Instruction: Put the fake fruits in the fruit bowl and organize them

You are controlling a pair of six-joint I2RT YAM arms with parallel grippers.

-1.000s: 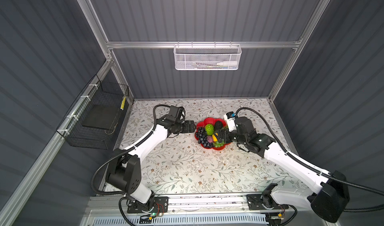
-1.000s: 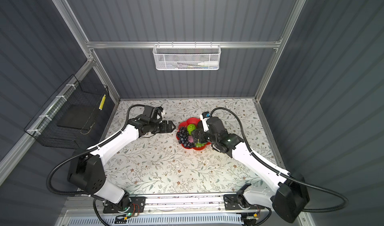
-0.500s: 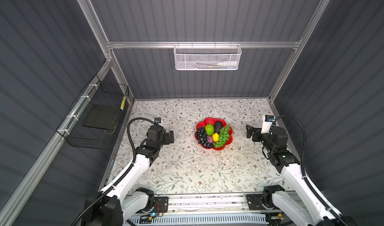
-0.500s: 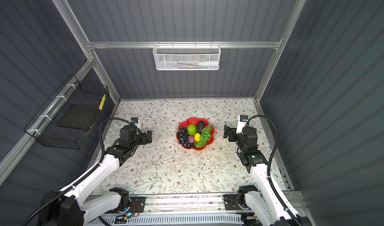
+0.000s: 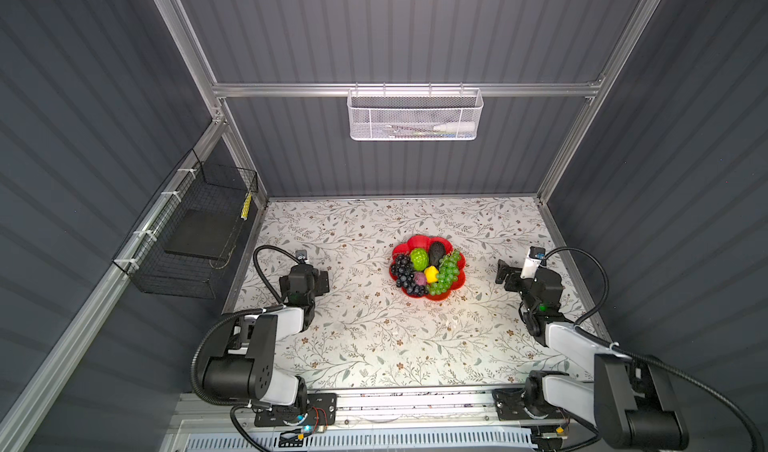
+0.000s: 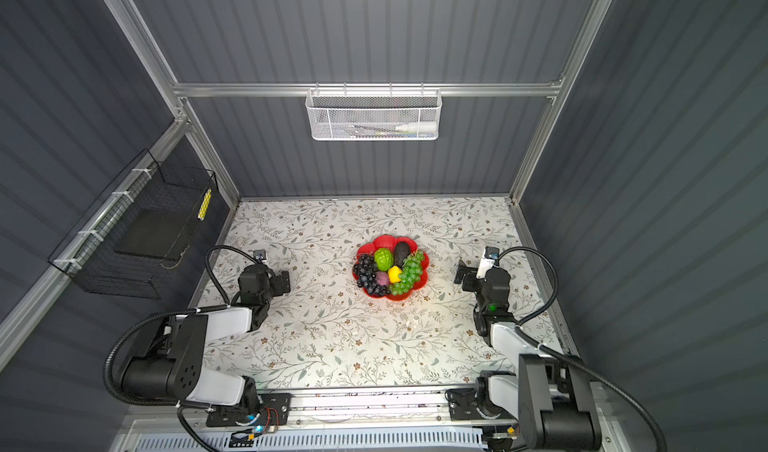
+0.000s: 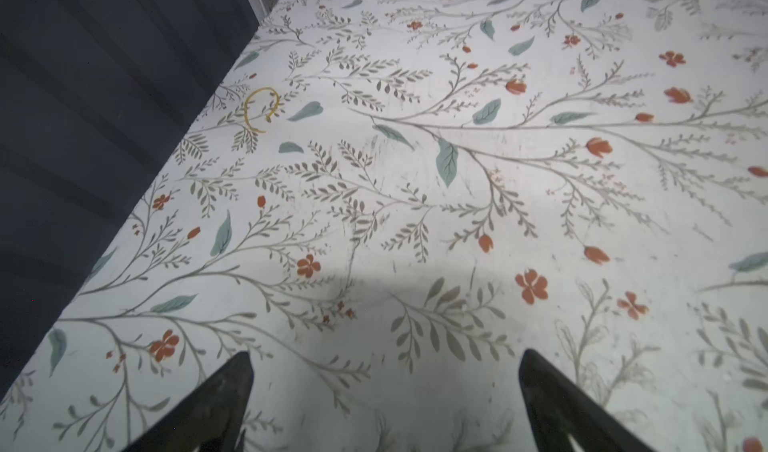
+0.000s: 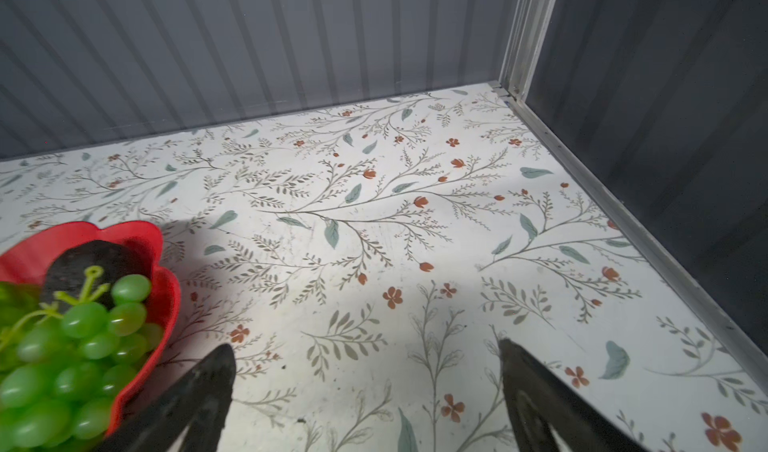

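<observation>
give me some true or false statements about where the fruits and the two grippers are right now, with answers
1. All six fake fruits lie in the fruit bowl. True.
2. The left gripper holds the yellow ball. False: its jaws stand open and empty, and the yellow ball lies in the fruit bowl.
3. The green grape bunch lies on the side of the fruit bowl nearer the right gripper. True.
4. The black avocado lies outside the fruit bowl. False: it lies inside, at the far side.
5. The right gripper is open with nothing between its jaws. True.
</observation>
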